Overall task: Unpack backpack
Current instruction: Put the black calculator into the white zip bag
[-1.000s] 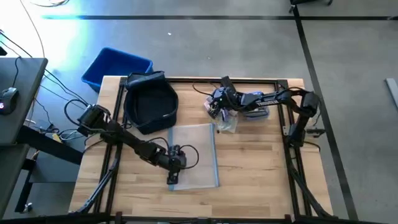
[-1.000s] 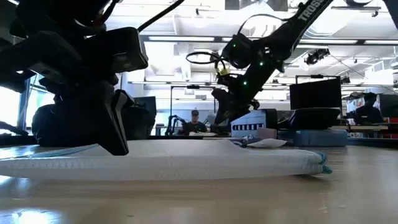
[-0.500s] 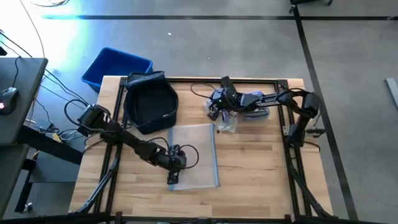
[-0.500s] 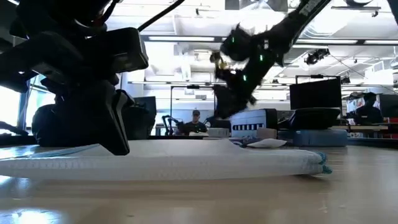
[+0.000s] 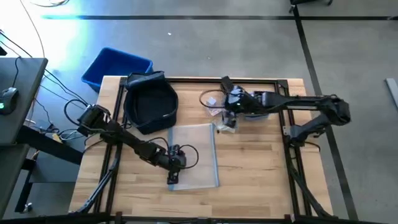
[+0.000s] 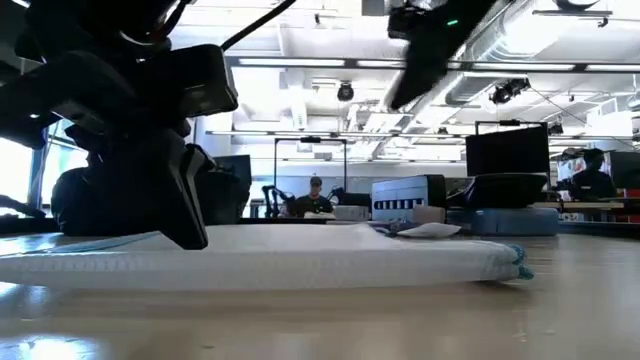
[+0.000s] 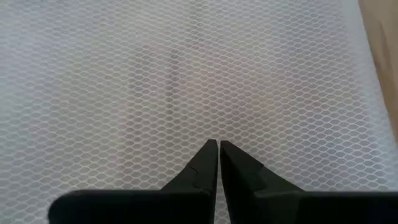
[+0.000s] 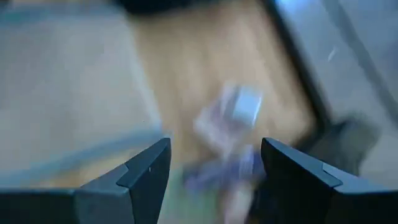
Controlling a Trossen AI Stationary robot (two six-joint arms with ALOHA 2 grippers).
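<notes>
Navy fabric backpack looks soft and floppy; grip its rim. Beside it, left tool rests closed, empty, on mesh pouch; right tool open, empty.

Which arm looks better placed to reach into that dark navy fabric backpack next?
Probably the right. Its open right gripper hangs free above the small items, beside the dark navy fabric backpack. The left gripper is shut, pressed down on the flat white mesh pouch.
</notes>
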